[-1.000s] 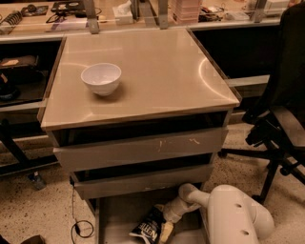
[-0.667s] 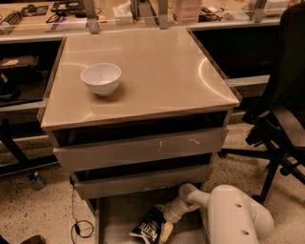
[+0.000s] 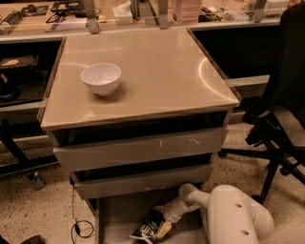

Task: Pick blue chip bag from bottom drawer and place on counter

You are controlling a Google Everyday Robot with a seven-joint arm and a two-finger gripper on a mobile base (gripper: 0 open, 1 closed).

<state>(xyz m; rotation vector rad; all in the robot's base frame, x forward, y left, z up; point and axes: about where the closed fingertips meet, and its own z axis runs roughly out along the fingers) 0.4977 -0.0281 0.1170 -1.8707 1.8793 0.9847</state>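
Dark-blue chip bag [image 3: 146, 231] lies in the bottom drawer [image 3: 114, 215] against the claw [image 3: 164, 228], grip unclear.

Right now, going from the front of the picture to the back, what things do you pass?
Blue chip bag in the bottom drawer → scratched drawer front → white bowl on the counter → tissue box on the desk. The pincer sits at the bag's right edge.
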